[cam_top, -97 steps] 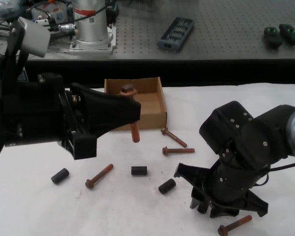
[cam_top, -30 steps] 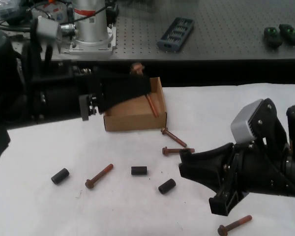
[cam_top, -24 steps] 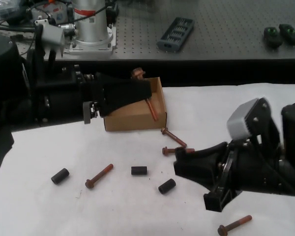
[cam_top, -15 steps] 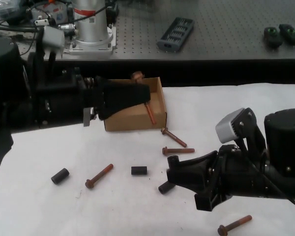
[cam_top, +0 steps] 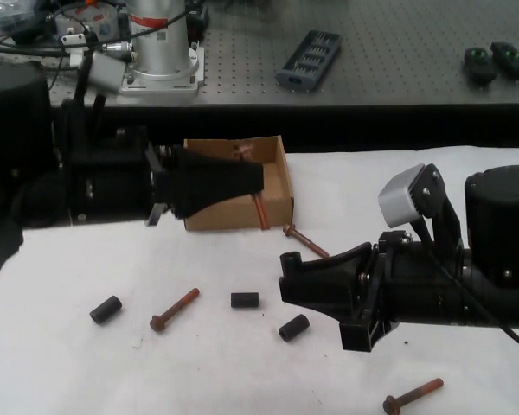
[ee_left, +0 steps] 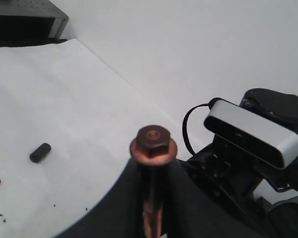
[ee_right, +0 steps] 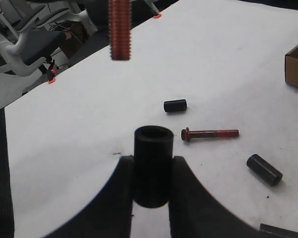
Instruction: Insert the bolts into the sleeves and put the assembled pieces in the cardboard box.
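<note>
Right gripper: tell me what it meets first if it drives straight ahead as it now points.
Probably the threaded tip of the bolt in the left gripper, hanging ahead of the sleeve the right gripper holds; depth unclear.

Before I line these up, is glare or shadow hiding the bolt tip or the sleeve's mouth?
Right wrist view: neither; sleeve mouth and bolt tip stand out against the evenly lit sheet. High view: the dark left gripper covers the bolt's middle.

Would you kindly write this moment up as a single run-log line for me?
left gripper: holds bolt | right gripper: holds sleeve | state: bolt apart from sleeve, not yet inserted
</note>
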You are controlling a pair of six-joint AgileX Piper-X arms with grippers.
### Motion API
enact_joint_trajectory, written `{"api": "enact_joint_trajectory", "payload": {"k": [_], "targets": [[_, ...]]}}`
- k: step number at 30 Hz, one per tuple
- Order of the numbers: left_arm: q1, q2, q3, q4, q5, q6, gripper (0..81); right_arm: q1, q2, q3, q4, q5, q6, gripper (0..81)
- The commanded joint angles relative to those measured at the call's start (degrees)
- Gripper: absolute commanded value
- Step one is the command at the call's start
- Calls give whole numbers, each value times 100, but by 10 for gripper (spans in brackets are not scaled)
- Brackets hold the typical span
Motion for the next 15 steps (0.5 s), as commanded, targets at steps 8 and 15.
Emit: {"api": "enact_joint_trajectory", "payload": {"k": [8, 15], "targets": [[7, 3, -968, 2359, -296, 1953, 6, 86, 6, -64, -33, -111, -25, 44], [7, 3, -968, 2429, -385, 1937, 6, 115, 105, -64, -50, -111, -29, 44]]}}
